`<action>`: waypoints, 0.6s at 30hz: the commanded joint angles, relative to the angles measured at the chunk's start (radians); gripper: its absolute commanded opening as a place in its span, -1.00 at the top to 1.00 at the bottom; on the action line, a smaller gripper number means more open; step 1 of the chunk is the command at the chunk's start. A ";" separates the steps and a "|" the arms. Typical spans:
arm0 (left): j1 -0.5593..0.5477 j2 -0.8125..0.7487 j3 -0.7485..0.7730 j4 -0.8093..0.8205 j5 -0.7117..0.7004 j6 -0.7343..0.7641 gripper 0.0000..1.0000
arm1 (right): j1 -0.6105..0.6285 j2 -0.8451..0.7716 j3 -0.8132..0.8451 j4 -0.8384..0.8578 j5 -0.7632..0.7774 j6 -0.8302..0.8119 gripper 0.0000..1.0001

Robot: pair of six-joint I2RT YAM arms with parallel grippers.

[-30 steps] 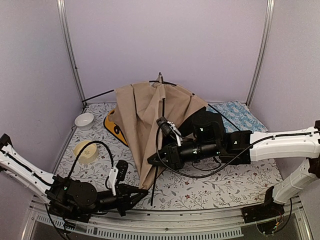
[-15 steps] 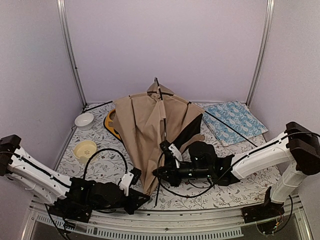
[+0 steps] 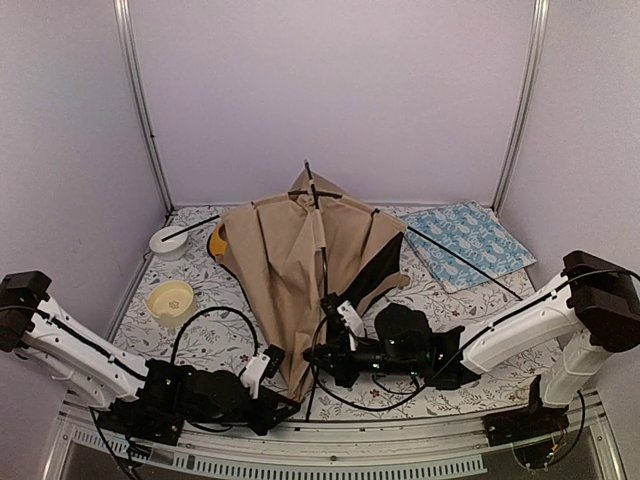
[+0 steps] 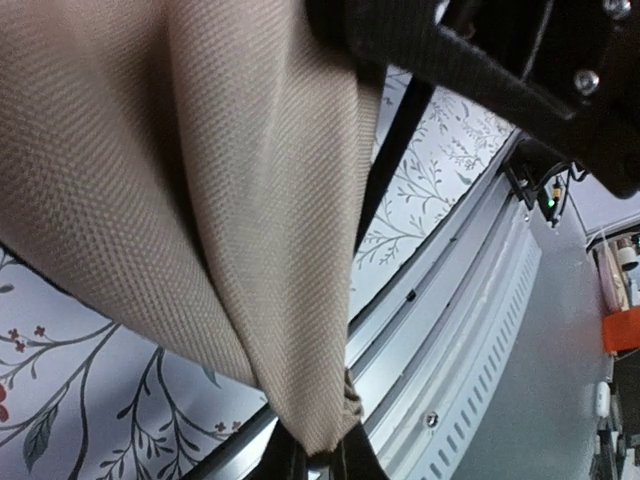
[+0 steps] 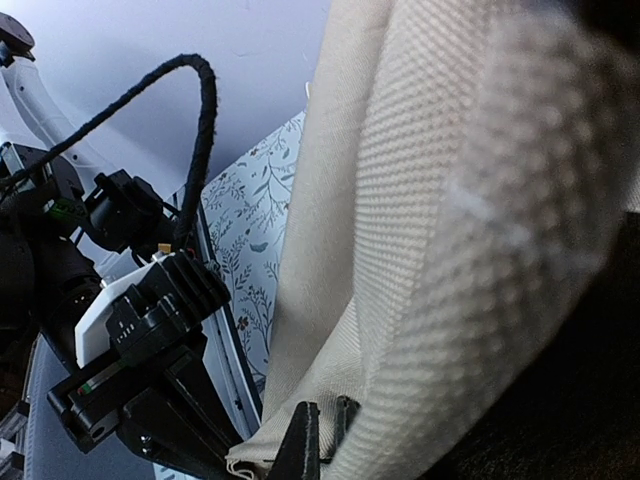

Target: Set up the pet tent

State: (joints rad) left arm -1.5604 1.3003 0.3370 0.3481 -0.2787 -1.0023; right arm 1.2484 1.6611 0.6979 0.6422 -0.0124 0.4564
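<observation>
**Left to right.** By the left edge of the tabletop (image 3: 450, 315) stand a cream bowl (image 3: 170, 300) and, farther back, a white bowl (image 3: 166, 242); neither bears on the step in hand.

At the near edge, left of centre, the left gripper (image 3: 284, 404) lies low. Its jaws are all but closed on the lowest, tapered corner of the pet tent (image 3: 290, 260). The left wrist view shows that canvas tip pinched between the fingers, just above the table's front rail.

From this corner the tent rises up and away toward the far edge, half-furled, with its long axis running near to far. Its black poles (image 3: 325, 235) cross at the apex and splay toward the far-left corner and the right edge. A yellow feeder (image 3: 216, 240) shows behind its left flank.

Just right of that lower corner, the right gripper (image 3: 318, 356) points leftward into the canvas. Its jaws are likewise nearly shut on a folded hem, as its wrist view shows.

Both grippers thus hold the near bottom, close together. Drawing them apart along the near edge would probably spread the base.

A blue cushion (image 3: 465, 240) lies at the far-right corner.
</observation>
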 commanded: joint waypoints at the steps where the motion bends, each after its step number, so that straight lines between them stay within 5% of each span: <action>1: -0.068 0.052 -0.038 -0.118 0.239 -0.024 1.00 | -0.017 0.033 -0.037 0.044 0.252 0.062 1.00; 7: -0.079 0.081 -0.043 -0.090 0.245 -0.027 1.00 | 0.013 0.071 -0.040 0.037 0.257 0.101 1.00; 13: -0.087 0.089 -0.048 -0.085 0.242 -0.034 1.00 | 0.023 0.056 -0.040 0.018 0.222 0.132 0.34; 18: -0.089 0.086 -0.056 -0.083 0.239 -0.037 1.00 | 0.032 0.044 -0.067 0.010 0.170 0.181 0.15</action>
State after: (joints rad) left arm -1.5661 1.3621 0.3248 0.3901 -0.2691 -1.0241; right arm 1.3083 1.7027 0.6727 0.7185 0.0795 0.5880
